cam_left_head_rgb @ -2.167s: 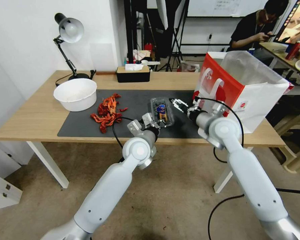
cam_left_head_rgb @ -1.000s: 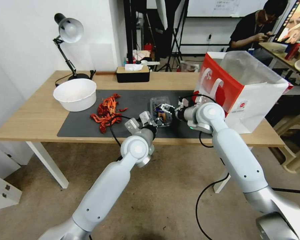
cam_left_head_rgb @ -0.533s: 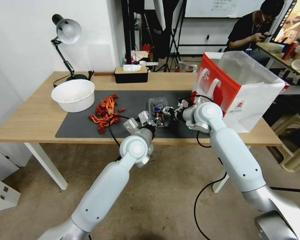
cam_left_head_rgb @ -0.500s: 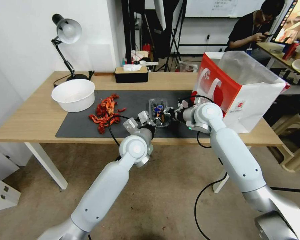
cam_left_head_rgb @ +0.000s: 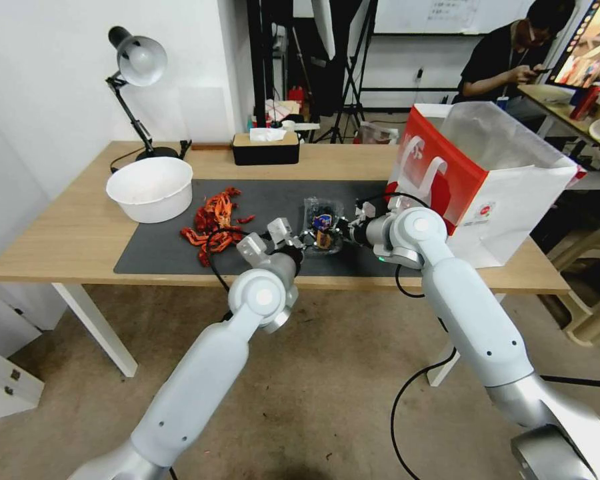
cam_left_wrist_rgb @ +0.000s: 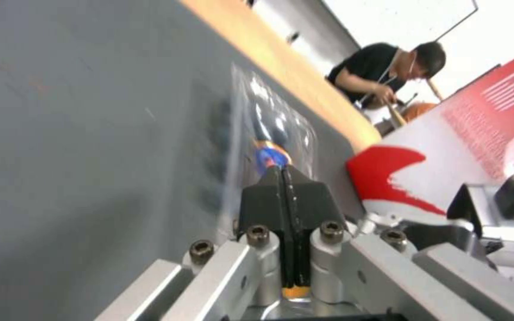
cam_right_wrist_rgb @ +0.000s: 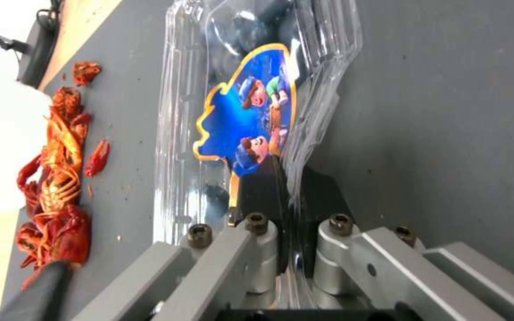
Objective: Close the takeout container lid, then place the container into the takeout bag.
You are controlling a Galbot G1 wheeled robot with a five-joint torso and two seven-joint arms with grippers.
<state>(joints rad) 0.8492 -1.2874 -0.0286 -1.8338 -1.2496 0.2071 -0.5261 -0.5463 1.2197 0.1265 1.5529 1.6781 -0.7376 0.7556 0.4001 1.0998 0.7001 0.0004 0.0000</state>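
Observation:
The takeout container (cam_left_head_rgb: 322, 222) is a small clear clamshell on the dark mat, with dark berries inside. Its lid (cam_right_wrist_rgb: 251, 89), bearing a blue cartoon sticker, lies down over the base. My left gripper (cam_left_head_rgb: 302, 238) is at the container's near-left end, fingers pressed together (cam_left_wrist_rgb: 282, 171) on nothing and moving up and away. From the opposite end my right gripper (cam_left_head_rgb: 342, 233) is shut on the clear plastic edge (cam_right_wrist_rgb: 290, 178). The takeout bag (cam_left_head_rgb: 447, 180), red-fronted with white sides and a clear liner, stands open just right of the right arm.
A heap of red crayfish (cam_left_head_rgb: 213, 223) lies on the mat (cam_left_head_rgb: 173, 250) left of the container, with a white bowl (cam_left_head_rgb: 150, 189) beyond it. A desk lamp (cam_left_head_rgb: 137, 63) and a black tissue box (cam_left_head_rgb: 265, 148) stand along the table's back edge.
The right gripper, open and apart from the container 2.2 s ago, has moved in and shut on its edge. The left arm has shifted slightly left. The container has barely moved.

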